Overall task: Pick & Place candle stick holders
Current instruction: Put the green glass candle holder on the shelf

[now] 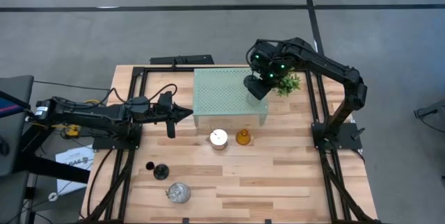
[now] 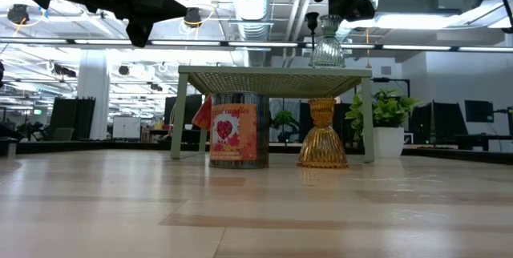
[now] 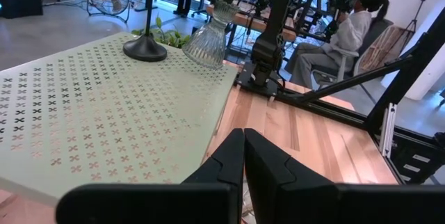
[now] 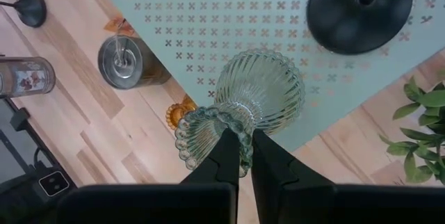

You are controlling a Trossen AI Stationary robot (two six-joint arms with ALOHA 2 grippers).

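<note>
Right end effector (image 4: 240, 156) gripping clear glass holder (image 4: 259, 92) — on perforated stand (image 4: 229, 15).

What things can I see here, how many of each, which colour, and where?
table: one, pale wood, under everything
stand: one, pale green, at the table's back middle
clear holder: one, upright on the stand's right corner
black holders: two; one on the stand, one on the table's left side
amber holder: one, beside the stand
cups: two, silvery; one by the amber holder, one on the table's left side
plant: one, green, right of the stand
people: two, one seated and one standing beyond the table
left gripper: shut, at the stand's left edge
right gripper: shut on the clear holder
</note>
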